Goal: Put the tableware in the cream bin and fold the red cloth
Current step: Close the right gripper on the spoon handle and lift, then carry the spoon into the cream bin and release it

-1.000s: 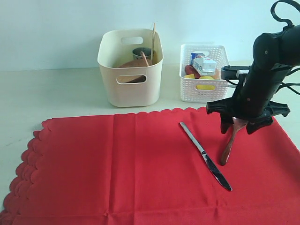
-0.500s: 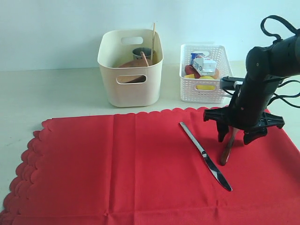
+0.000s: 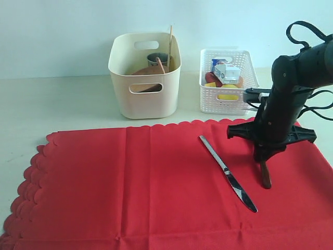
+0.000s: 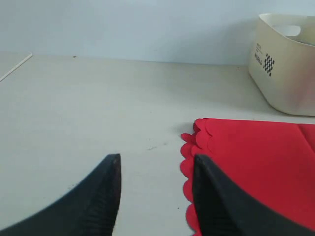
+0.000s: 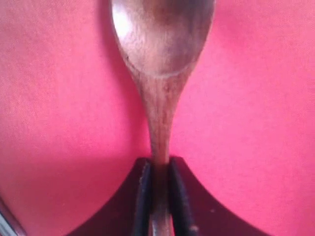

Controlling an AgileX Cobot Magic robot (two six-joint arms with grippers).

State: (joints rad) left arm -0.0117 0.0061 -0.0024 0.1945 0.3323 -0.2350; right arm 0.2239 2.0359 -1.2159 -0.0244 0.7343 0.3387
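Note:
The red cloth (image 3: 156, 187) lies flat over the table's front. On it a silver knife (image 3: 228, 173) lies at a slant. My right gripper (image 3: 263, 158) stands over the cloth's right part, shut on the handle of the dark wooden spoon (image 3: 266, 176); its bowl (image 5: 162, 34) rests on the cloth. The right gripper's (image 5: 158, 169) jaws pinch the handle from both sides. The cream bin (image 3: 145, 74) at the back holds a steel cup (image 3: 156, 59), a brown plate (image 3: 145, 73) and chopsticks (image 3: 169, 44). My left gripper (image 4: 156, 164) is open well above the table, holding nothing.
A white lattice basket (image 3: 227, 80) with food items stands right of the cream bin, just behind my right arm. Bare table (image 4: 74, 108) lies left of the cloth. The left arm does not show in the exterior view.
My right gripper has come down onto the cloth and shut on the spoon's handle. The spoon has swung from leaning down-left to lying below the gripper. The left gripper is unchanged.

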